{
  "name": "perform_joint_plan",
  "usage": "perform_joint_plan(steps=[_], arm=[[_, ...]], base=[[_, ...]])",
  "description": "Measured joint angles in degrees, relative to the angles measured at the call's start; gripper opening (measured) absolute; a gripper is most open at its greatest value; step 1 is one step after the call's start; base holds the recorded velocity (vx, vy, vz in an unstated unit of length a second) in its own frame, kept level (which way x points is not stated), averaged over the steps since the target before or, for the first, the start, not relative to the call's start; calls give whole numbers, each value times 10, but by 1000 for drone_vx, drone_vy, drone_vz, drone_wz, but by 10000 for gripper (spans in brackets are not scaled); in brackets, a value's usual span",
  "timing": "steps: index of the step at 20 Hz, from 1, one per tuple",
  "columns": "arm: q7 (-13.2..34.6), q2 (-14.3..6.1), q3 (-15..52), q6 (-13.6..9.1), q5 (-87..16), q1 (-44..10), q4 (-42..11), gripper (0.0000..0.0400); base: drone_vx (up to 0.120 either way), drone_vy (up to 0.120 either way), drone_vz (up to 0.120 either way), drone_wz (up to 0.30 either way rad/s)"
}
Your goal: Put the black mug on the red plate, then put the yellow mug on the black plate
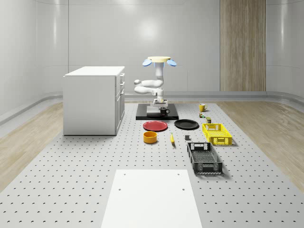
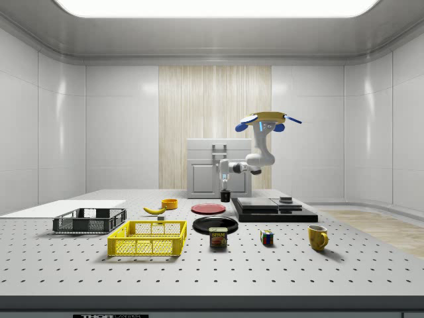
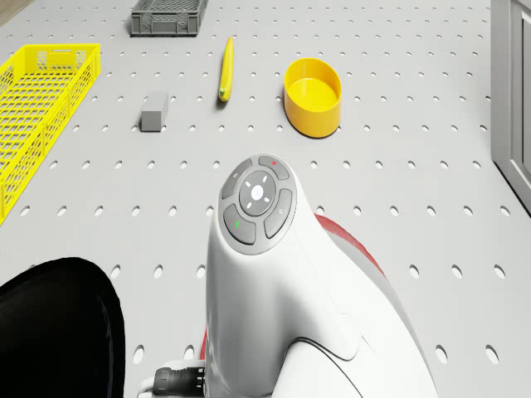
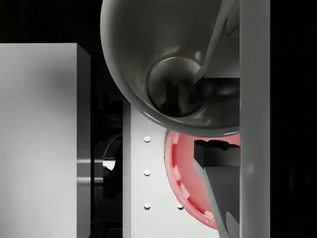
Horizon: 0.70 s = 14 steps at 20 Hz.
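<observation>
Carrying the black mug (image 1: pixel 164 110), jaws clamped on its rim, drone (image 1: pixel 159 60) hovering above the dark platform (image 1: pixel 157 114); next I must shift it over the red plate (image 1: pixel 155 126) and lower it

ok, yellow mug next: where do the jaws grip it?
The rim wall, from straight above. The yellow mug stands upright with its mouth up, so probably one jaw goes inside and one outside, away from the handle.

The one fully readable label is on the small tin can (image 2: pixel 218 237) standing on the desk (image 2: pixel 344 271) in the side view: its yellow lettering seems to spell "SPAM". The strip of print on the desk's front edge can be read only in part.
</observation>
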Motion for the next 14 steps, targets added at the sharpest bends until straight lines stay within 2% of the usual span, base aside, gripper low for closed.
perform_joint_plan(steps=[3,6,14], arm=[[1,-2,0,2,1,-1,0,110],[1,-5,1,4,2,-1,0,110],[3,-11,1,10,5,-3,1,110]], base=[[120,0,0,0],[120,-120,0,0],[120,0,0,0]])
